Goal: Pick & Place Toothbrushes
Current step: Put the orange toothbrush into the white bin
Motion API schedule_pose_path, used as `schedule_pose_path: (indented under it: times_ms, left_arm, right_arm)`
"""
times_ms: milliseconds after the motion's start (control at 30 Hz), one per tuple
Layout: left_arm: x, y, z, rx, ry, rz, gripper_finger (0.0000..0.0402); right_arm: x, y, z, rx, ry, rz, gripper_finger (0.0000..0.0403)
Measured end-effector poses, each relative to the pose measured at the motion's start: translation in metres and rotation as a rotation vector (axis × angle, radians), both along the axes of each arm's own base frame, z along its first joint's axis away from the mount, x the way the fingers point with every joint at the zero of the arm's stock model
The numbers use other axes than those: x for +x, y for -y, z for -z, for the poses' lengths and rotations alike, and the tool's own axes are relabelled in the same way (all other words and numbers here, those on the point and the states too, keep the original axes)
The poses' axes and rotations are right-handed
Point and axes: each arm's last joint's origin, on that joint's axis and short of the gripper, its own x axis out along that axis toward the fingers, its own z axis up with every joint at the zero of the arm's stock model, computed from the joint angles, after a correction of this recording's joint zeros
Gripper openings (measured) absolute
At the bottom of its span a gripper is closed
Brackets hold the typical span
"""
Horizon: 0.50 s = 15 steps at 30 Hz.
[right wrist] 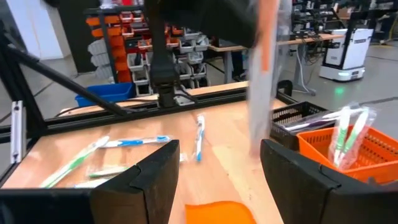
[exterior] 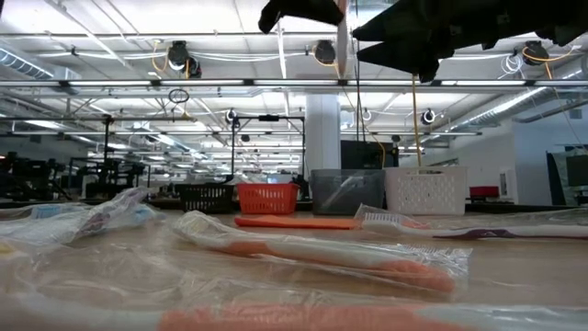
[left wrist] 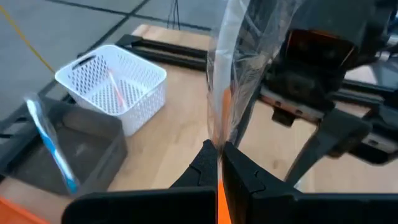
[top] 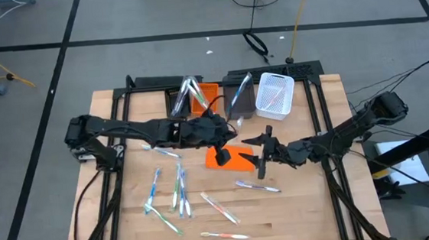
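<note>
Left hand (left wrist: 219, 163) pinching clear-wrapped white toothbrush with orange accent (left wrist: 225, 93) upright above wooden bench (top: 298, 205); right hand (right wrist: 217, 168) partly open beside it.

One orange toothbrush (left wrist: 231, 74) in a clear wrapper stands upright in the air over the table middle, while other wrapped toothbrushes (top: 176, 193) lie scattered on the wood.

4 bins (top: 275, 94) stand at 12 o'clock; about 10 toothbrushes (top: 175, 190) lie loose; 1 orange sheet (top: 233, 158).
</note>
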Motion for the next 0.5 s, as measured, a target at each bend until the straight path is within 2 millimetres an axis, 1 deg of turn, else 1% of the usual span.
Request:
schedule_pose_path:
  times_ms: [67, 100, 200, 233, 333, 400, 500]
  left_arm:
    - [0.006, 0.001, 0.006, 0.005, -0.04, 0.013, 0.0]
    - [0.011, 0.002, 0.007, 0.002, -0.027, 0.025, 0.0]
    - [0.015, 0.003, 0.011, 0.005, -0.037, 0.046, 0.0]
    - [0.018, 0.003, 0.007, 0.005, 0.0, 0.048, 0.0]
    - [0.018, 0.003, 0.01, 0.002, -0.016, 0.06, 0.0]
    - [0.022, 0.004, 0.009, -0.006, 0.017, 0.07, 0.0]
    - [0.021, 0.004, 0.01, -0.006, 0.002, 0.071, 0.0]
  right_arm:
    - [0.001, 0.003, -0.002, 0.006, 0.015, 0.009, 0.0217]
    - [0.002, 0.003, -0.002, 0.007, 0.019, 0.011, 0.0216]
    - [0.002, 0.006, -0.001, 0.004, 0.011, 0.019, 0.0213]
    - [0.002, 0.006, -0.001, 0.004, 0.01, 0.021, 0.0212]
    - [0.003, 0.009, -0.001, 0.008, 0.013, 0.031, 0.0209]
    - [0.004, 0.01, -0.001, 0.012, 0.013, 0.038, 0.0205]
    - [0.004, 0.013, -0.001, 0.027, 0.018, 0.048, 0.0188]
